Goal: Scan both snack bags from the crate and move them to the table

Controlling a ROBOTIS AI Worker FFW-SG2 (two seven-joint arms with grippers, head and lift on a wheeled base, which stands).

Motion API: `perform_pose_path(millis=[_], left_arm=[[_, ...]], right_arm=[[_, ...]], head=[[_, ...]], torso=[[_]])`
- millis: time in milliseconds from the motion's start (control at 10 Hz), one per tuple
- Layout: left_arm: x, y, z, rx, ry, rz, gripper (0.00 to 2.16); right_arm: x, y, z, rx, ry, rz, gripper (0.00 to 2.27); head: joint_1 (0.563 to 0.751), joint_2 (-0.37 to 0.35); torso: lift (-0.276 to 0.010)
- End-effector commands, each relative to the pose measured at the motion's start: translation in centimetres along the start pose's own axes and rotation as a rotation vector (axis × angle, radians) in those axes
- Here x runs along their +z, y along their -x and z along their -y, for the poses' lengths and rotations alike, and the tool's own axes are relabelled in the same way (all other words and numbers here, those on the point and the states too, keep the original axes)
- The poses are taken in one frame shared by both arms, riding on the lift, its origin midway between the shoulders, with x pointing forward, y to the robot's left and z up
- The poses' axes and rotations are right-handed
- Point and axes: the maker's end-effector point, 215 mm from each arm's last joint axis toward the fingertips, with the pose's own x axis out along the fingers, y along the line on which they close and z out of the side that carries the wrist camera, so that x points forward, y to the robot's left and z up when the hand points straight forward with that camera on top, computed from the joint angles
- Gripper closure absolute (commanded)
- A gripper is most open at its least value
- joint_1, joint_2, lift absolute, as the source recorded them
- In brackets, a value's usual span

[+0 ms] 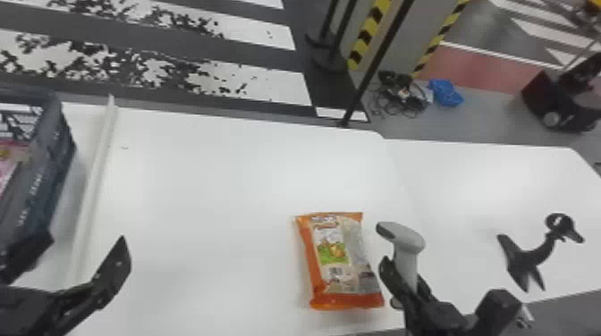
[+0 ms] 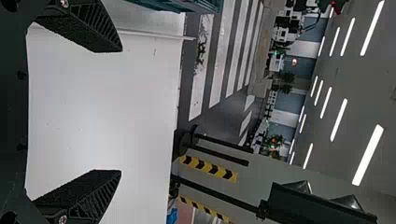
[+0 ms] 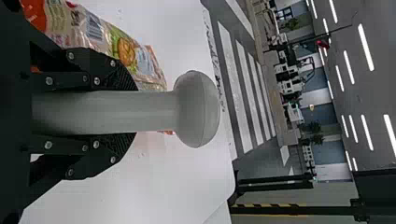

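Note:
In the head view, my left gripper [image 1: 85,259] stands open near the crate [image 1: 38,187] at the left; in the left wrist view the same gripper [image 2: 119,112] has nothing between its spread fingers. An orange snack bag [image 1: 342,263] lies flat on the white table. Just right of it, my right gripper [image 1: 407,281] is shut on the grey scanner [image 1: 409,243], which stands upright, head on top. From the right wrist view, the right gripper [image 3: 133,112] clasps the handle of the scanner [image 3: 198,109], with the snack bag [image 3: 100,35] beside it. Something pink [image 1: 9,163] lies inside the crate.
A black scanner stand [image 1: 532,259] is on the right part of the table [image 1: 469,178]. A pale raised strip [image 1: 96,178] runs along the table beside the crate. Dark poles [image 1: 380,58] rise beyond the far edge.

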Motion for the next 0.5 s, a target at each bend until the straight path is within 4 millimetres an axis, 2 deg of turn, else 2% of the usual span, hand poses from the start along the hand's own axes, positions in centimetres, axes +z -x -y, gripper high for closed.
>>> perform_pose_path(millis=[0, 100, 300, 400], left_arm=[[-1.0, 0.1, 0.3, 0.003, -0.007, -0.028, 0.06], [-1.7, 0.1, 0.3, 0.008, -0.018, -0.052, 0.06], [-3.0, -1.3, 1.7, -0.015, -0.031, -0.116, 0.06], [-3.1, -1.5, 2.1, -0.015, -0.038, -0.118, 0.06]], right_arm=[[1.7, -3.1, 4.2, -0.026, 0.018, 0.004, 2.24], [2.2, -4.3, 6.2, -0.024, 0.031, -0.004, 2.24], [1.5, -4.6, 12.1, -0.061, 0.025, -0.045, 2.24], [1.4, -5.2, 14.3, -0.073, 0.030, -0.066, 2.24]], head=[[0.695, -0.350], [0.695, -0.350], [0.695, -0.350], [0.695, -0.350]], torso=[[-0.087], [-0.087], [-0.087], [-0.087]])
